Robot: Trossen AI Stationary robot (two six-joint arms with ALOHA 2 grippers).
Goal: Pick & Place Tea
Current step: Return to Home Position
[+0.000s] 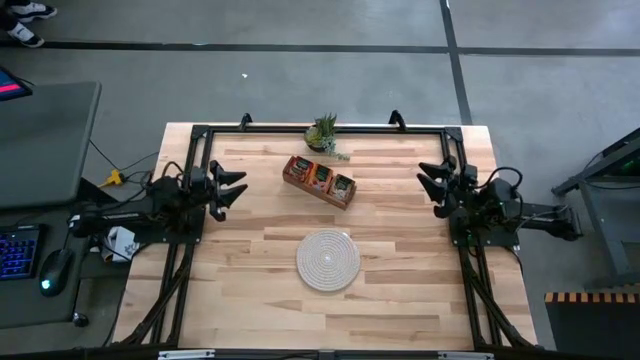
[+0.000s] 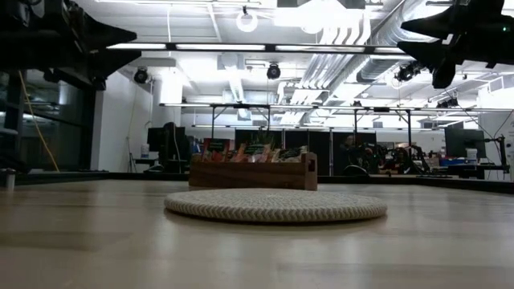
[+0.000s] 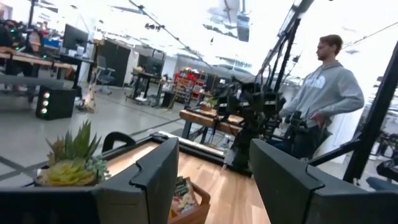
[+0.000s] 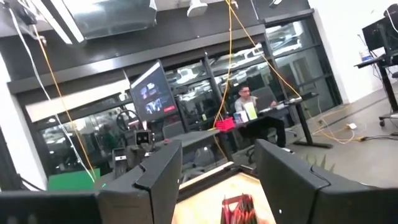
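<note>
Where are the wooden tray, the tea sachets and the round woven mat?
wooden tray (image 2: 253, 175), low view, its front wall.
tea sachets (image 1: 320, 178), high view, orange ones in the tray's middle.
round woven mat (image 1: 327, 260), high view, its centre.

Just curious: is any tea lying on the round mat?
No, the mat is bare on top; the sachets sit in the wooden tray.

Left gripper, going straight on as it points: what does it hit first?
Probably the right gripper, facing it across the table; the left gripper sits high, so it should pass above the wooden tray.
</note>
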